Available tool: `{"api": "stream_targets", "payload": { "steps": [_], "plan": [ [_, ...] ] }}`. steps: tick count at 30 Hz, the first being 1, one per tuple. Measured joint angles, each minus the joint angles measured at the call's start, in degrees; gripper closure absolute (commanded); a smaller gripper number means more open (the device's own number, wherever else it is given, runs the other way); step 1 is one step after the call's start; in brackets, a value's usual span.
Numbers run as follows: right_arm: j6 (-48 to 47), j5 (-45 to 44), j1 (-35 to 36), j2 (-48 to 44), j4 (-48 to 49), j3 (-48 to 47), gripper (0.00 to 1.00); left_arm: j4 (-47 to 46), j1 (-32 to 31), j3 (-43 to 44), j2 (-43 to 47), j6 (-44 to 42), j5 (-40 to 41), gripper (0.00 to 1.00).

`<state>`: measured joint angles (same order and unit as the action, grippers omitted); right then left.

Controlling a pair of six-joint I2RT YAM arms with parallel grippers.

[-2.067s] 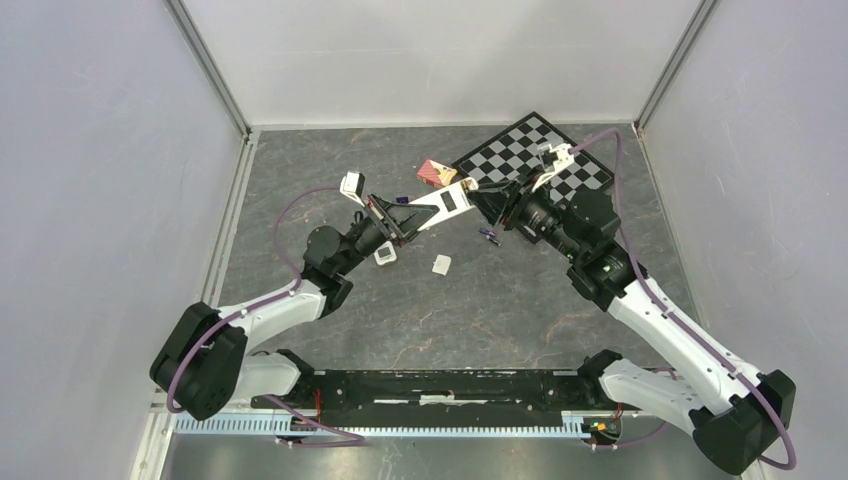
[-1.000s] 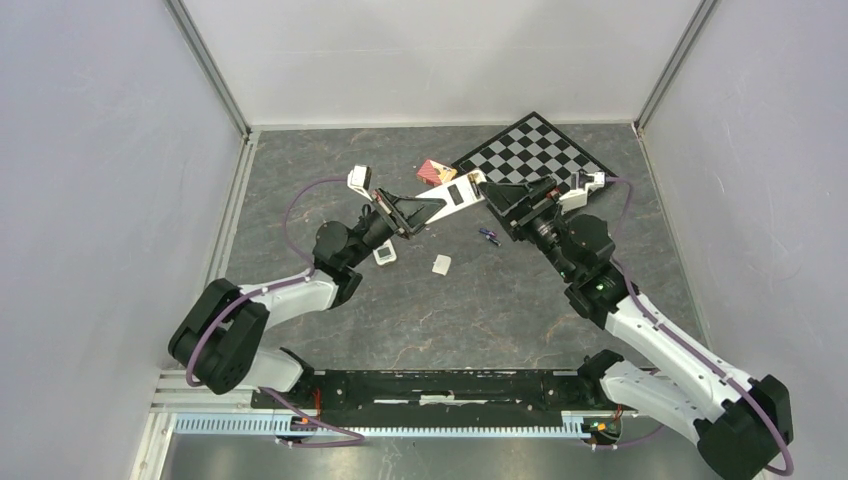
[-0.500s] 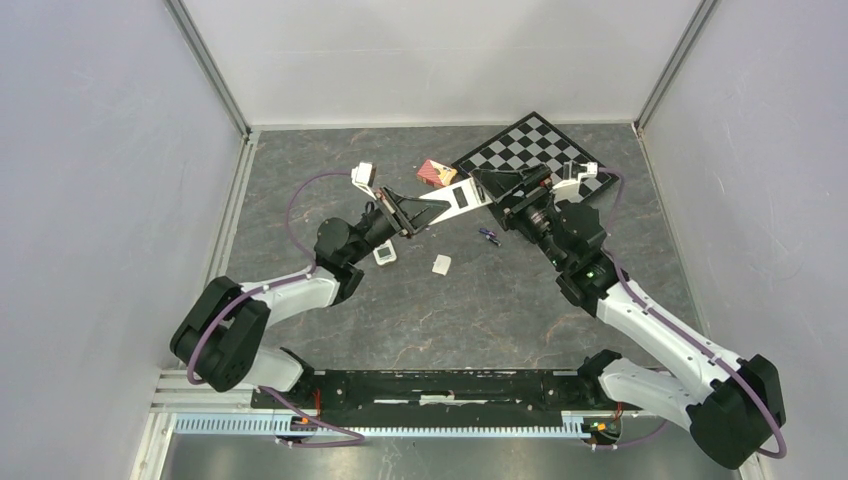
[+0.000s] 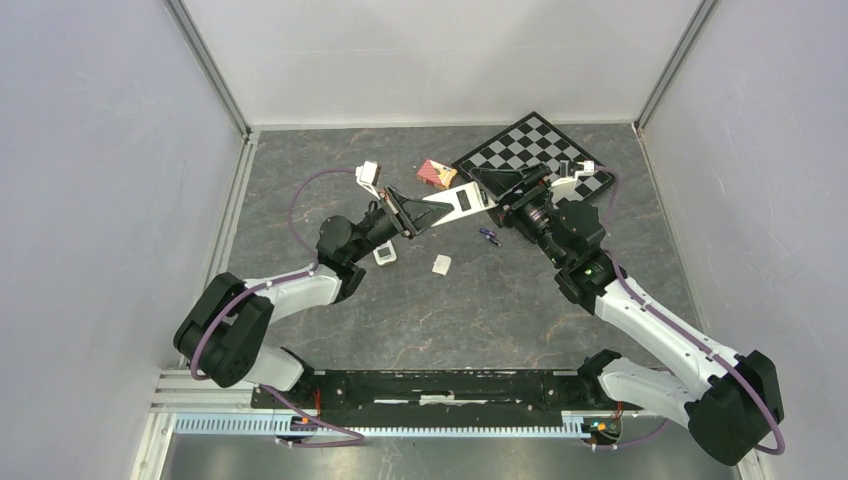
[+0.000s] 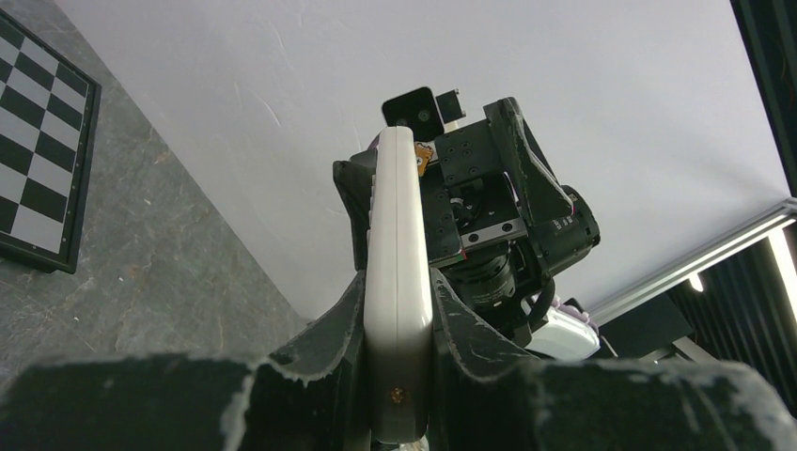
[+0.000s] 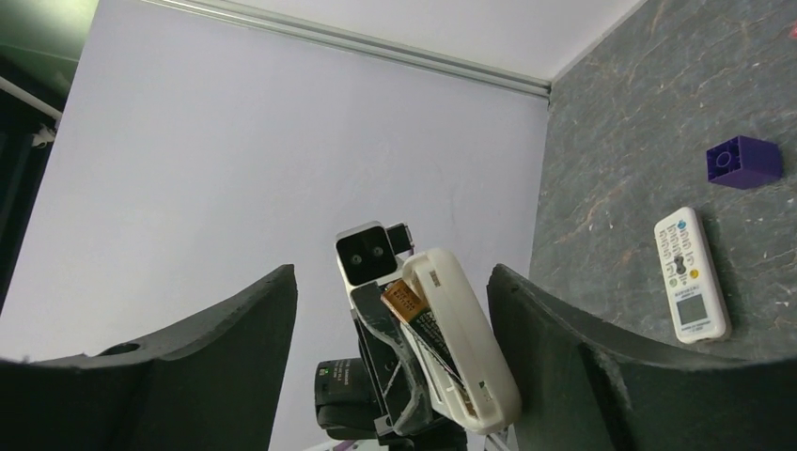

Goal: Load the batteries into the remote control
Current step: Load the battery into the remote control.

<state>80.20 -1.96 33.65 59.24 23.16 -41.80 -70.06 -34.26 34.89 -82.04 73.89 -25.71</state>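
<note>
Grey table (image 4: 480, 300) (chessboard (image 4: 535, 145), batteries (image 4: 489, 236))

Clamped edge-on between black fingers (image 5: 453, 324) of left gripper (image 5: 399, 305): slim off-white plastic remote control (image 5: 397, 216), reaching far. Just beyond far end: right arm's black wrist housing (image 5: 498, 216), small black camera box (image 5: 414, 108) above. Far left: black-and-white chequered board (image 5: 38, 169) flat on grey marbled tabletop (image 5: 160, 282). Behind: plain white wall (image 5: 583, 75).

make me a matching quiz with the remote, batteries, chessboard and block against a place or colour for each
1 remote
2 batteries
3 chessboard
4 block

a purple
b loose on the table
c clamped in the left jaws
d black and white squares

Pairs: 1-c, 2-b, 3-d, 4-a
</note>
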Motion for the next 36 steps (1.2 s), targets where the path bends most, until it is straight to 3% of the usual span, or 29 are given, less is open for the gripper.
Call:
{"api": "stream_targets", "payload": {
  "steps": [9, 21, 36],
  "plan": [
    [1.07, 1.07, 0.00, 0.00, -0.13, 0.04, 0.42, -1.38, 0.00, 0.13, -0.11, 0.00, 0.02, 0.98],
    [2.58, 1.51, 0.00, -0.24, -0.04, 0.09, 0.38, -2.36, -0.44, 0.13, -0.09, -0.44, 0.04, 0.98],
    [3.89, 3.89, 0.00, -0.24, 0.26, 0.11, 0.56, -3.15, -0.92, 0.11, 1.09, -1.92, 0.31, 0.98]
  ]
}}
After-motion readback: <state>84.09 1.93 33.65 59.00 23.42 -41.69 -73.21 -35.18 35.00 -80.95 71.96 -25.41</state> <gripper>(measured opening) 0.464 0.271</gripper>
